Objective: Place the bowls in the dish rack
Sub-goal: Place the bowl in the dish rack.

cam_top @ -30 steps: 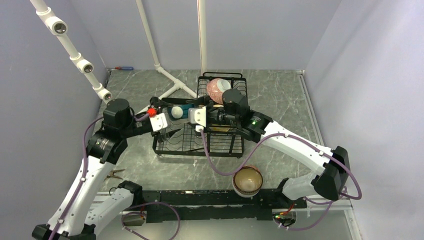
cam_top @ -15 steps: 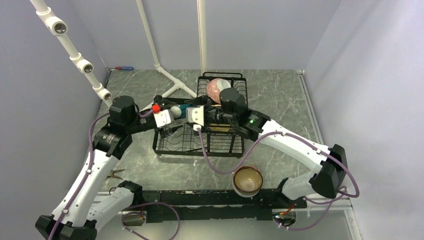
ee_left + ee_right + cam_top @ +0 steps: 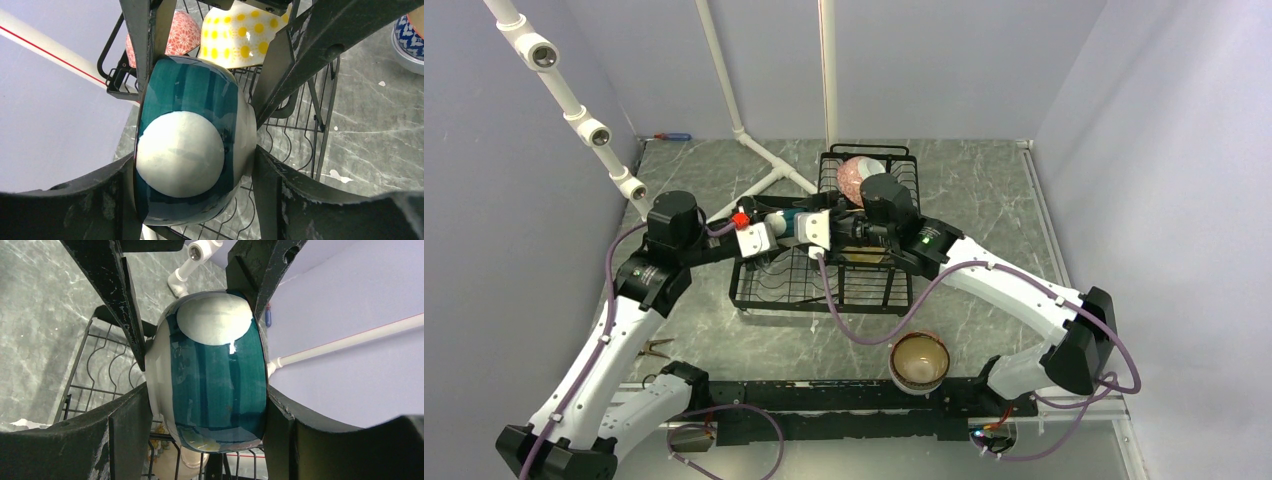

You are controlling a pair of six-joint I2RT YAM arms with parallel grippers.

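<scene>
Left end effector (image 3: 192, 172) and right end effector (image 3: 207, 402) are both pinching the teal-and-white bowl (image 3: 190, 145) over the dish rack (image 3: 864, 290).
The bowl is hanging on its side between the two, each one clamping it from an opposite direction. A pink-patterned bowl (image 3: 181, 31) and a yellow-dotted bowl (image 3: 240, 35) are sitting in the rack beyond it. A dark blue-patterned bowl (image 3: 407, 40) is being cut off at the left wrist view's edge, and from above the arms are hiding most of the held bowl.
</scene>
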